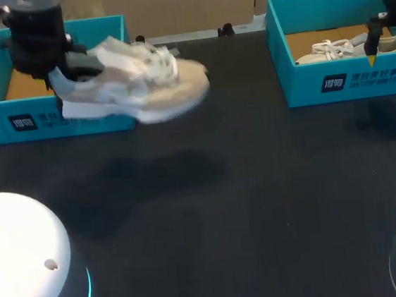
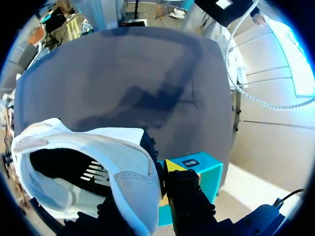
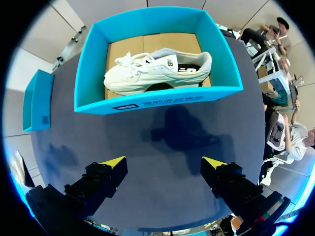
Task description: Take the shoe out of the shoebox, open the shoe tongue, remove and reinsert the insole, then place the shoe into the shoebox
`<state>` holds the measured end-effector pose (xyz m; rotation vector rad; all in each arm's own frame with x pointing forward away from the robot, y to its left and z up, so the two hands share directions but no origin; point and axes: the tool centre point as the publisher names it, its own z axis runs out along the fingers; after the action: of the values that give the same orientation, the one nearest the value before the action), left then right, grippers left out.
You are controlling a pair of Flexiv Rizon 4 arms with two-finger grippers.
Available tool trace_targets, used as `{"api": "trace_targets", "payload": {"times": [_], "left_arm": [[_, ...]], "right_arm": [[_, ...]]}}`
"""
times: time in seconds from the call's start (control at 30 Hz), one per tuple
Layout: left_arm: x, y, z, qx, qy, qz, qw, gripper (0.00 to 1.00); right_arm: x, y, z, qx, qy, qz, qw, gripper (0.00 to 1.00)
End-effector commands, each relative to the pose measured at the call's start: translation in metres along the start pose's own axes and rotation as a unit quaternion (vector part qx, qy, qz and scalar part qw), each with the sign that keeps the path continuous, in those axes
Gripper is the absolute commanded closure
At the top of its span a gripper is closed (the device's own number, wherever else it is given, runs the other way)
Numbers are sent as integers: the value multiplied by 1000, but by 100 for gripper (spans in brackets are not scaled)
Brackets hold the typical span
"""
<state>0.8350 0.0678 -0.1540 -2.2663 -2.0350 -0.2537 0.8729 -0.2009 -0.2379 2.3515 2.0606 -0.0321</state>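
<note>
I see my left gripper (image 1: 61,75) holding the pale shoe (image 1: 145,84) by its heel, above the table (image 1: 212,211), before the left shoebox (image 1: 39,121). The right gripper (image 1: 371,51) hangs in front of the right shoebox (image 1: 347,82), with a second shoe (image 1: 329,51) inside.

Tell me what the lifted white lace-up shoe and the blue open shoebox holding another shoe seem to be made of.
White shoe: probably smooth matte leather or synthetic, judging by stitched panels; which one is unclear. Blue shoebox: likely matte cardboard, with thin flat walls and a plain brown floor.
</note>
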Motion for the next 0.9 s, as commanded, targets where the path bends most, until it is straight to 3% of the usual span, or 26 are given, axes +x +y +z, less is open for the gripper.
{"api": "trace_targets", "payload": {"times": [0.03, 0.17, 0.33, 0.9], "left_arm": [[-40, -21, 19, -31, 7, 21, 999, 100], [-81, -41, 25, -26, 6, 43, 999, 100], [-129, -57, 35, 7, -5, 38, 999, 100], [-129, -57, 35, 7, -5, 38, 999, 100]], "right_arm": [[0, -1, 0, -1, 1, 0, 1000, 0], [0, -1, 0, -1, 1, 0, 1000, 0], [0, -1, 0, -1, 1, 0, 1000, 0], [0, -1, 0, -1, 1, 0, 1000, 0]]}}
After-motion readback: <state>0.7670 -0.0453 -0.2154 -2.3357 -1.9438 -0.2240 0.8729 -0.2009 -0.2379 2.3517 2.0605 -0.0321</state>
